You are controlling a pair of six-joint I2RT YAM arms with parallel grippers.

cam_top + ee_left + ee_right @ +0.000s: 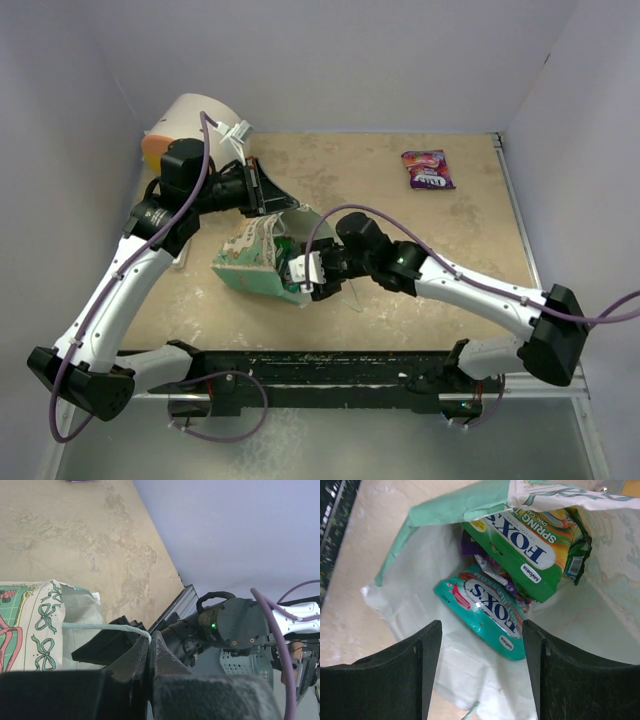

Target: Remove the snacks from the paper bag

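Note:
The green paper bag (pixel 248 262) lies on its side mid-table, its mouth toward my right arm. My left gripper (pixel 148 641) is shut on the bag's pale string handle (pixel 100 626) and holds it taut above the bag (pixel 35 630). My right gripper (pixel 481 630) is open at the bag's mouth, its fingers either side of a teal FOX'S packet (pixel 487 615). A green-yellow FOX'S packet (pixel 525 540) lies above it and a purple packet (pixel 492 575) is wedged between them inside the bag (pixel 420 590). Another purple packet (pixel 427 169) lies on the table at the back right.
A big cream cylinder with an orange face (pixel 185 125) stands at the back left behind my left arm. Walls close in the table on three sides. A black rail (pixel 330 365) runs along the near edge.

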